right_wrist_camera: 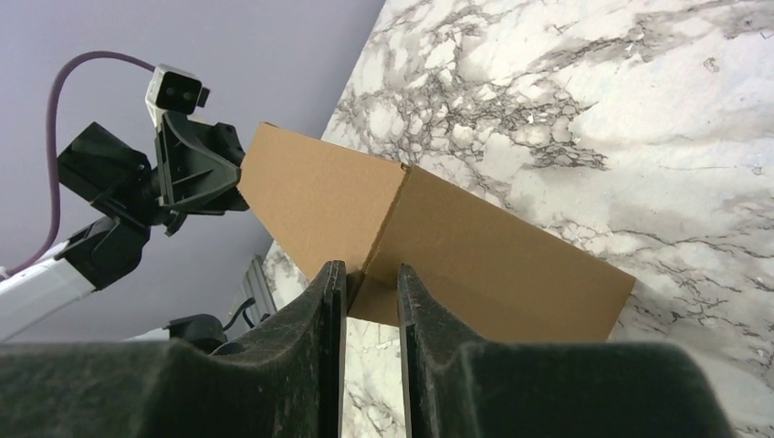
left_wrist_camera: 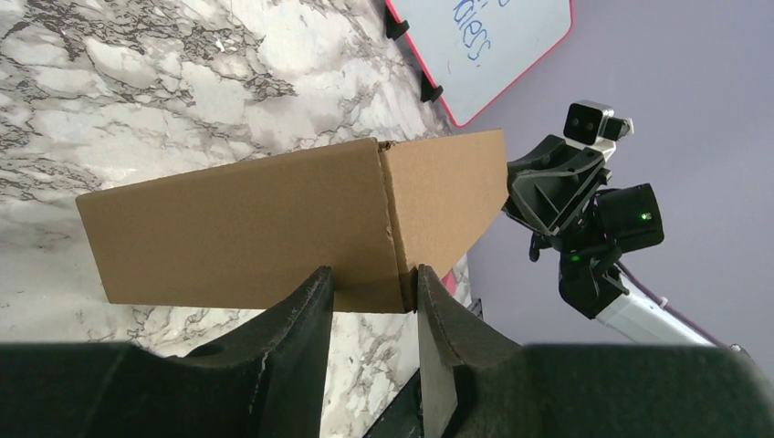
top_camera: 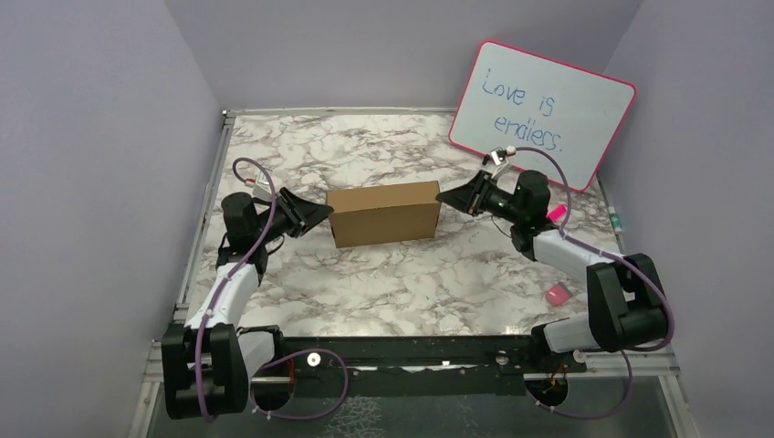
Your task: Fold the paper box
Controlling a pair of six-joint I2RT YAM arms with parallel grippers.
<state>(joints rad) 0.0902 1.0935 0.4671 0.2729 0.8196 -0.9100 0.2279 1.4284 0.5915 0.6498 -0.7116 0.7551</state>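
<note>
2 claws astride paper box corners: wrist views

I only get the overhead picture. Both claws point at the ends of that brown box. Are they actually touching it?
Observer: The left wrist camera shows the left gripper with one finger on each side of a corner edge of the paper box. I cannot confirm that it is really pinching.
Visitor: And the other claw?
Observer: On the right wrist camera, the right gripper straddles a corner edge too, with a narrower gap.
Visitor: What holds that whiteboard up?
Observer: The left wrist camera shows two small black feet jutting from the pink edge of the whiteboard, down by the table.
</note>
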